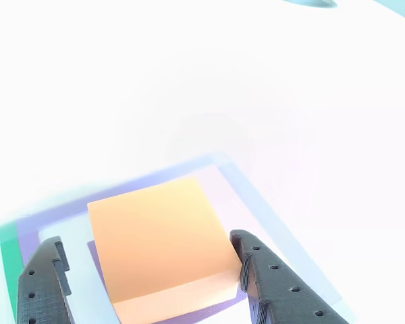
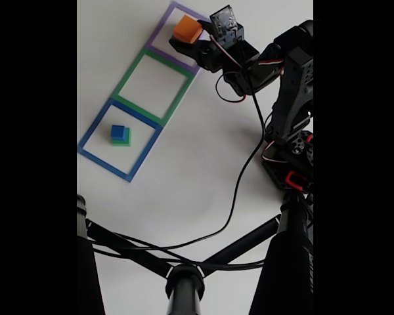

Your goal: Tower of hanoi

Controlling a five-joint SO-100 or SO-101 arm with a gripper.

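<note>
Gripper (image 1: 148, 270) is sitting spread wide around the orange-yellow block (image 1: 158, 236) in the other view, one dark finger (image 1: 44, 287) standing off the block's left side with a clear gap, the other finger (image 1: 270, 277) sitting right at the block's lower right corner, contact there too close to call. Jaws are not pinching; the block is lying between them, top face fully showing. Just under the block a thin edge of purplish shadow is peeking out at the left and along the bottom, and orange-yellow is resting on the table. Around that block the flat purple square outline (image 1: 121, 189) is running on the white table (image 1: 189, 81), with a bit of green outline (image 1: 10, 270) showing at the far left beyond the left finger. In the fixed view the gripper (image 2: 187, 42) is reaching over the same orange-yellow block (image 2: 188, 29) inside the purple outline (image 2: 173, 13) at the top, the arm (image 2: 289, 85) trailing off to the right with a black cable (image 2: 240, 190) hanging down. Next outline away from the gripper is the green one (image 2: 128, 85). Farthest from the gripper, in the blue outline (image 2: 92, 128), the small blue cube (image 2: 117, 130) is sitting on the green block (image 2: 123, 140). Black stand bars (image 2: 184, 275) are crossing the bottom.
</note>
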